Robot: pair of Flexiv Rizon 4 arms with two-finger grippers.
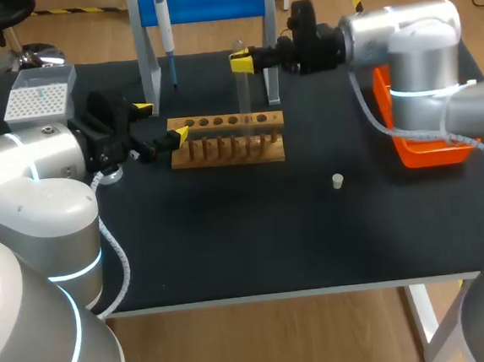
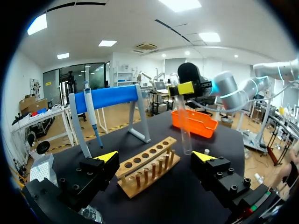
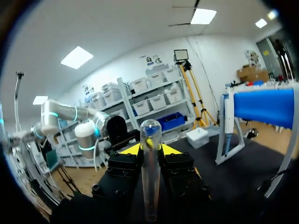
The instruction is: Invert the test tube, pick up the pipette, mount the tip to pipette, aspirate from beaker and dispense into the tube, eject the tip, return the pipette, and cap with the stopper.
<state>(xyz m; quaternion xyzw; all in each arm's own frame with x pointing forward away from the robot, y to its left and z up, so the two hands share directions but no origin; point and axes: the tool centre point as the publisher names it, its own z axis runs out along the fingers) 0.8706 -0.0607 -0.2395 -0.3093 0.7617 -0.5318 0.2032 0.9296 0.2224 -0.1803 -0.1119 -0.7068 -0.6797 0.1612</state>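
**Right end effector.** The right gripper (image 1: 242, 61) reaches in level from the 3 o'clock side. Its two yellow fingers are closed to a narrow gap and clamp the test tube (image 1: 243, 92) from both sides near its upper end.

**Test tube position.** The tube hangs vertically above the wooden rack (image 1: 226, 140), over the holes toward the rack's 3 o'clock end. It is clear of the rack top. In the right wrist view its upper end looks rounded, so it is judged to be closed end up.

**Left end effector.** The left gripper (image 1: 161, 123) sits just beside the rack's 9 o'clock end. Its fingers are spread wide and hold nothing.

**Other task items.**
- The pipette (image 1: 164, 31) hangs on the blue stand (image 1: 209, 2), at 12 o'clock from the rack.
- The stopper (image 1: 337, 180) lies on the table at 4 o'clock from the rack, well apart from it.

**Handling characteristics (assessment).**
- The tube is clear, thin-walled, stiff and light.
- Its smooth wall is likely slippery against the finger pads.
- Excess clamp force or a side knock on the rack edge may crack it.

**Recommended hold.** Grip the upper part, as here. This leaves the lower shaft free to enter a rack hole. Keep the tube plumb so that it does not pivot between the pads.
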